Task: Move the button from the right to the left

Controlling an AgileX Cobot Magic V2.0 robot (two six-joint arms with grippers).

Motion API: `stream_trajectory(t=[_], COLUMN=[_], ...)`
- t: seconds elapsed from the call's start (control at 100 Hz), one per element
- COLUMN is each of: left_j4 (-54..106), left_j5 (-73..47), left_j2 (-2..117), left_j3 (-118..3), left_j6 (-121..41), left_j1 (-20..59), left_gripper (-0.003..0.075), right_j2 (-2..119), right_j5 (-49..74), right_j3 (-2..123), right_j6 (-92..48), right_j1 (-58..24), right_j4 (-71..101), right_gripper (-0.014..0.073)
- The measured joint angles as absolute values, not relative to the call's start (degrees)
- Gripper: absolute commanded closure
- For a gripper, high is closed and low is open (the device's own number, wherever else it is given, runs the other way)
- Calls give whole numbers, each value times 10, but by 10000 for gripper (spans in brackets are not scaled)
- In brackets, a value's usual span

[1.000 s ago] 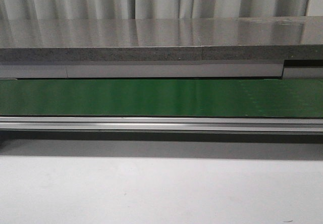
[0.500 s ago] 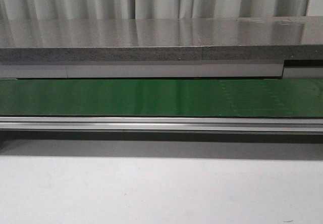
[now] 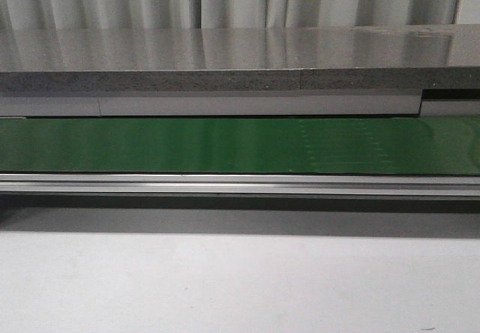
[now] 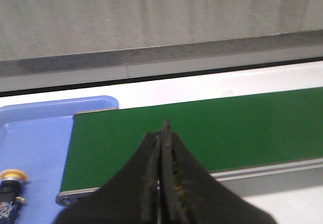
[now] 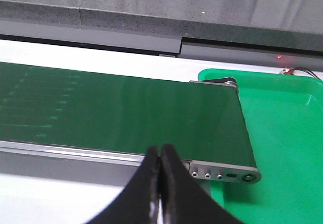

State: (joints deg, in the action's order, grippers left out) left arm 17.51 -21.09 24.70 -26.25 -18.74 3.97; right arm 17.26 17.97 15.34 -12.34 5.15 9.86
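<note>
Meanwhile, your left gripper and right gripper were both pressed closed, gripping nothing, over the green belt's near edge; the button lay in the blue tray past the belt's end.

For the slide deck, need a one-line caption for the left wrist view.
Left claw shut above the green conveyor belt; a yellow-capped button lies in the blue tray past the belt's end.
</note>
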Motion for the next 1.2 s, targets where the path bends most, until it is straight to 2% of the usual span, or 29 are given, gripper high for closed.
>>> stream_trajectory(t=[0.26, 0.71, 1.2], left_j4=[31, 22, 23], left_j5=[-88, -43, -21], left_j2=[182, 9, -3], left_j3=[-166, -2, -1], left_j6=[-32, -15, -15], left_j1=[40, 31, 30], left_gripper=[741, 741, 741], right_j2=[173, 173, 173], right_j5=[180, 180, 179], right_j3=[153, 153, 153], right_j6=[-123, -123, -123], right_j1=[51, 51, 51], right_j4=[99, 99, 99], right_gripper=[660, 660, 660])
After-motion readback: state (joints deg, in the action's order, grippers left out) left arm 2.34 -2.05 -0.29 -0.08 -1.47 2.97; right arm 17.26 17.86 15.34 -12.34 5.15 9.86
